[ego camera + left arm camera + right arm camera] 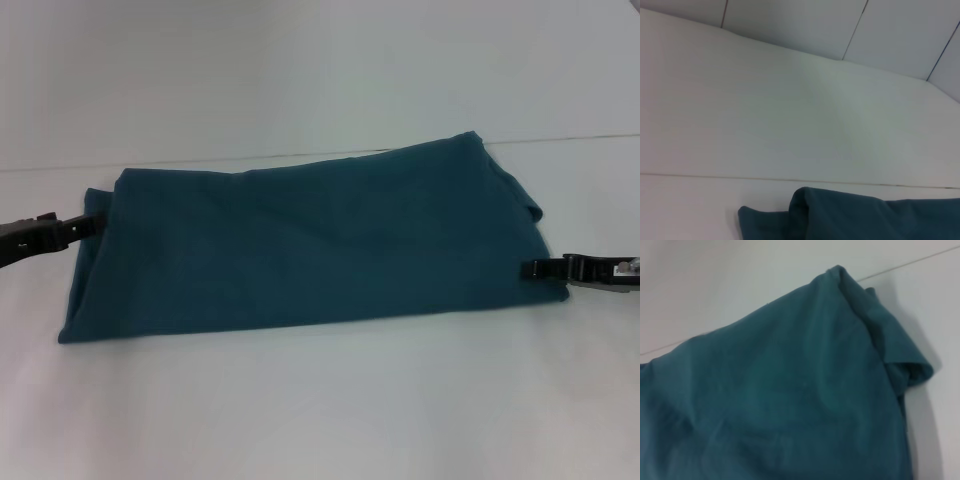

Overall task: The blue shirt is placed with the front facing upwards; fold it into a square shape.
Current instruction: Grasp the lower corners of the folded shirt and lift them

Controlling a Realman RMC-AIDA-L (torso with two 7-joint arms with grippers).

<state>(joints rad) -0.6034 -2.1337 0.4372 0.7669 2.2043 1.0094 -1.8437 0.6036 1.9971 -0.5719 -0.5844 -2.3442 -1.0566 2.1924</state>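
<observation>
A white table is seen bearing the blue shirt. The shirt is laid flat, folded into a long band.

A bare test room, more lab than home

You are looking at a plain white table that fills nearly all of the head view, with one thin seam line running across it behind the shirt. Your left wrist view shows the same white top meeting a pale wall made of flat panels with dark joints between them. You see no furniture, dishes, tools or shelves on or around it; the shirt is the only cloth thing there, and a black claw reaches in from each side, which marks it as a robot work cell.
</observation>
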